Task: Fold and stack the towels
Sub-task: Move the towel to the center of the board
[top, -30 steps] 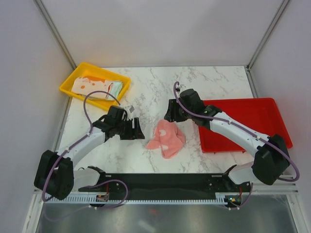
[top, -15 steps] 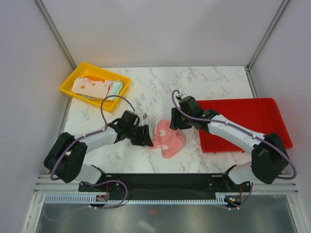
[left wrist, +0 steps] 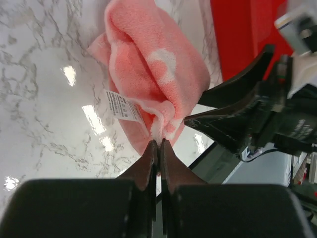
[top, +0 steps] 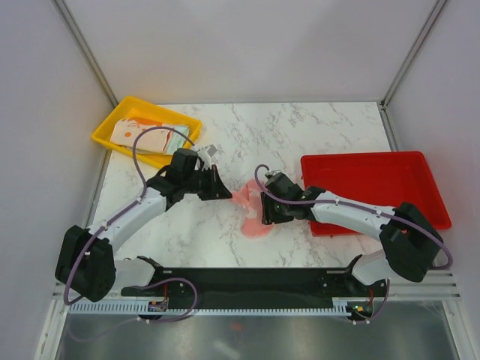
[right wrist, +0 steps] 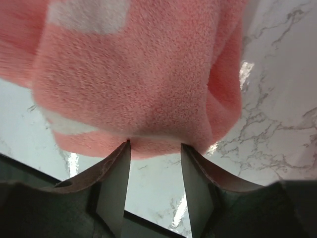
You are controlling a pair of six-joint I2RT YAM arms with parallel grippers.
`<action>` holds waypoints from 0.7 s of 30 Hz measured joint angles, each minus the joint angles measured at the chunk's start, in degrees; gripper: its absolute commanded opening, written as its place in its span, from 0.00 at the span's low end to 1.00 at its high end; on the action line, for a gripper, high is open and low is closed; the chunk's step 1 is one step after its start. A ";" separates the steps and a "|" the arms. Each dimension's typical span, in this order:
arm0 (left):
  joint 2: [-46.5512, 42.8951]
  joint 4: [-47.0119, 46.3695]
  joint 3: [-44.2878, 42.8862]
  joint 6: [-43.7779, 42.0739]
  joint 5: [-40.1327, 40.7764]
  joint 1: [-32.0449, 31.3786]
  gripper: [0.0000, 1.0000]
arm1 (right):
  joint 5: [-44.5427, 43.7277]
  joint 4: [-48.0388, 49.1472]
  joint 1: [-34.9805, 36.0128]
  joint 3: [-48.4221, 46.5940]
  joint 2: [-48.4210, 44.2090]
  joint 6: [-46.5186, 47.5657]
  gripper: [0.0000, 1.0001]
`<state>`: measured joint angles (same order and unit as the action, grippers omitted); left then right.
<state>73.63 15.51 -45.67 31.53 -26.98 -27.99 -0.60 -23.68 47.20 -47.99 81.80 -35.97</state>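
A pale pink towel (top: 251,214) with white shapes hangs bunched over the middle of the marble table (top: 315,135). My left gripper (left wrist: 158,143) is shut on its edge (left wrist: 161,130) next to a white label (left wrist: 120,105); from above, the left gripper (top: 226,194) sits at the towel's left end. My right gripper (right wrist: 154,145) is open just under the towel's (right wrist: 138,74) hanging fold, its fingertips (right wrist: 125,148) touching the fabric. In the top view the right gripper (top: 262,215) is at the towel's right side. Folded towels, cream with orange print (top: 139,133) and mint green (top: 178,138), lie in the yellow tray (top: 105,133).
A red tray (top: 390,187) stands at the right, close behind my right arm. The yellow tray is at the back left corner. A black rail (top: 255,283) runs along the near edge. Grey walls enclose the table.
My left gripper has shut on the pink towel's edge and drawn it up and back. My right gripper has moved down and nearer, under the towel. The towel is now narrower and bunched.
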 measured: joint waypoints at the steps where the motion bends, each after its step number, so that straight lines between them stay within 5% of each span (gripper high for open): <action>1: -0.52 0.59 -0.98 0.00 0.20 0.87 0.02 | -0.92 -0.04 0.00 0.00 0.68 -0.09 0.44; 7: -2.21 4.35 -1.77 0.00 1.55 5.57 0.02 | -7.08 -0.79 -0.07 -0.04 3.04 0.70 0.30; 13: -2.56 5.77 -1.53 -0.02 1.49 7.02 0.02 | -7.48 0.24 -0.04 0.02 4.90 0.72 0.58; 21: -2.54 6.51 0.07 -0.02 1.51 7.02 0.02 | -2.78 9.79 0.20 2.99 5.14 0.85 0.56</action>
<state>71.09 22.02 -45.60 31.51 -25.47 -20.97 -3.38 -13.89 47.40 -44.99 86.94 -35.11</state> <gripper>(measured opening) 0.041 0.583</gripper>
